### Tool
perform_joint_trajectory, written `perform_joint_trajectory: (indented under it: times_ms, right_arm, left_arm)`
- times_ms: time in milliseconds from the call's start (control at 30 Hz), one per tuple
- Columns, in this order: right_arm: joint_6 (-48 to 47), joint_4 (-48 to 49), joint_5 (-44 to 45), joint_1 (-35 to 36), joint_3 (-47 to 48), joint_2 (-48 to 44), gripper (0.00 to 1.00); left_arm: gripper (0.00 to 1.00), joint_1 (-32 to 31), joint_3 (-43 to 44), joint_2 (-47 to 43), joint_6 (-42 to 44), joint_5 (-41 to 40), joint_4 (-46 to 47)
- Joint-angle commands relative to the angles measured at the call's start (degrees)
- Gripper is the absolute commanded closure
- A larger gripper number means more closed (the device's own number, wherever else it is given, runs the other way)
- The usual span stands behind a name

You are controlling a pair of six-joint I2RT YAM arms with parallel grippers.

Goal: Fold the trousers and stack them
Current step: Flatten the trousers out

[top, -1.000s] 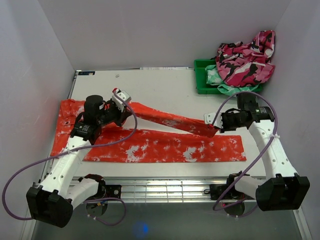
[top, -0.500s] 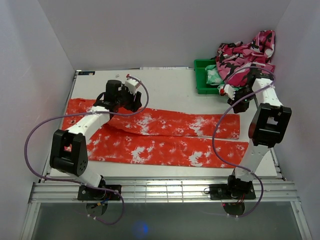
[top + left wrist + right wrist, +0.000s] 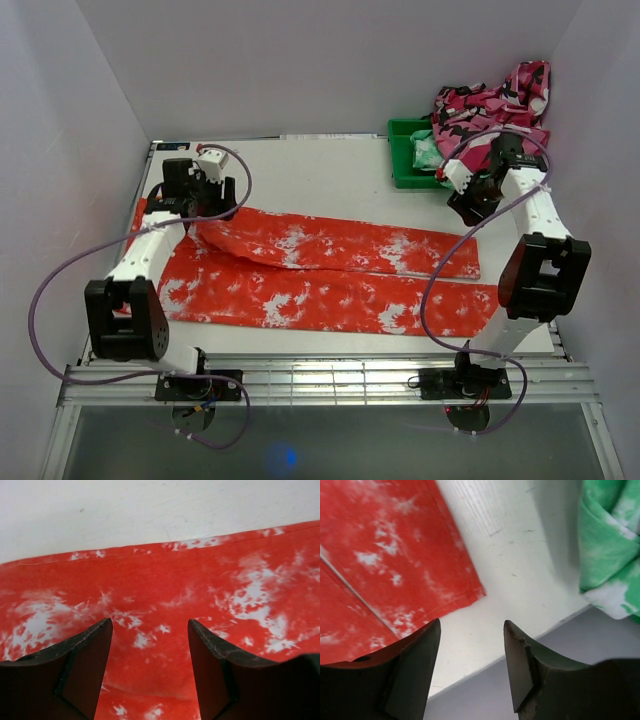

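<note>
Top view: the trousers (image 3: 330, 270) lie flat across the table (image 3: 320, 170), both legs running left to right, the far leg's near edge lapping over the near leg. The left gripper (image 3: 208, 208) hangs over the far leg's left end. The right gripper (image 3: 465, 208) hangs just beyond that leg's right end, near a green bin (image 3: 402, 150). The bin holds a green garment (image 3: 428, 152), with a camouflage garment (image 3: 495, 120) heaped on top.

Left wrist: the fingers (image 3: 85, 670) are spread with nothing between them. The red cloth lies below them and bare table beyond it.

Right wrist: the fingers (image 3: 410, 670) are spread and empty above the table edge. The leg's hem corner lies just ahead of the gap between them, apart from them, and the green garment is at the right.
</note>
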Motion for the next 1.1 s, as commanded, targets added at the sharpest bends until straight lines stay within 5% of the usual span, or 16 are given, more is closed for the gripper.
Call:
perform_joint_trajectory:
  times_ms: [0, 233, 367, 467, 667, 733, 833, 933, 1067]
  right_arm:
    - [6.15, -2.76, -3.18, 1.93, -4.87, -0.93, 0.42]
    - [9.40, 6.10, 0.93, 2.81, -15.16, 3.46, 0.53]
    - [12.04, 15.14, 6.02, 2.81, -14.21, 8.99, 0.56]
    - [12.92, 17.19, 9.62, 2.81, -10.26, 13.83, 0.56]
    - [16.51, 21.85, 13.00, 2.81, -3.22, 15.07, 0.54]
    - [20.19, 18.18, 9.75, 3.25, 1.00, 11.75, 0.42]
    - [21.88, 11.60, 2.63, 3.95, 3.29, 5.17, 0.22]
    - [20.31, 6.75, -1.25, 4.04, 1.63, -1.95, 0.13]
    - [15.31, -3.17, -2.83, 4.04, -5.21, -9.70, 0.15]
  left_arm:
    - [0.29, 1.25, 5.01, 8.73, 0.72, 0.23, -5.89]
    - [0.45, 1.25, 10.21, 21.48, 1.69, 0.76, -9.24]
    - [0.58, 1.25, 11.26, 27.46, -0.94, 0.76, -7.40]
    - [0.59, 1.25, 12.58, 32.20, -2.87, 0.67, -4.94]
    - [0.24, 1.25, 15.48, 34.24, -13.15, 9.37, 7.27]
    - [0.18, 1.25, 16.44, 33.01, -15.61, 10.16, 9.91]
    - [0.14, 1.25, 16.98, 28.28, -14.84, 9.82, 8.70]
    - [0.09, 1.52, 16.19, 20.99, -11.06, 7.10, 3.44]
    - [0.06, 5.18, 10.77, 10.18, -3.87, 3.58, -4.74]
